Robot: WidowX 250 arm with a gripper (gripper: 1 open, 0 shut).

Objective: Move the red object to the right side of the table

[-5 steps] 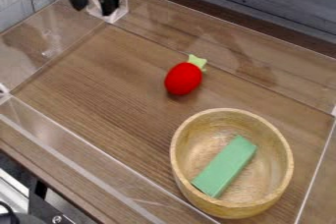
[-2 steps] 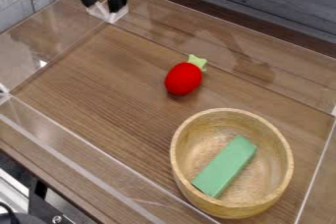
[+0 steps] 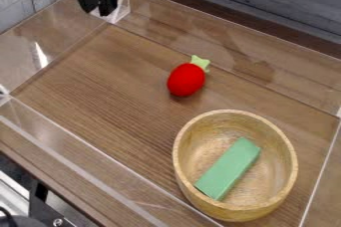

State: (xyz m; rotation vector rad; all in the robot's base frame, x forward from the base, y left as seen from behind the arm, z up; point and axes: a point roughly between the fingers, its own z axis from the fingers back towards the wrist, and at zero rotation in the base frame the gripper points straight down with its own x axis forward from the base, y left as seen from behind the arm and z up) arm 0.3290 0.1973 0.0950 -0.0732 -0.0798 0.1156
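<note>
The red object (image 3: 186, 79), a small matte fruit with a pale green stem tuft, lies on the brown wood-grain table (image 3: 107, 97) near its middle. My gripper (image 3: 98, 5) hangs at the far left corner, pointing down, well away from the red object. Its dark fingers stand apart with nothing between them.
A round light wooden bowl (image 3: 200, 131) sits at the near right, with a green rectangular block (image 3: 229, 167) lying inside it. Low clear acrylic walls (image 3: 54, 131) edge the tabletop on all sides.
The gripper has shifted slightly to the left near the far left corner. The red object, bowl and block have not moved.
</note>
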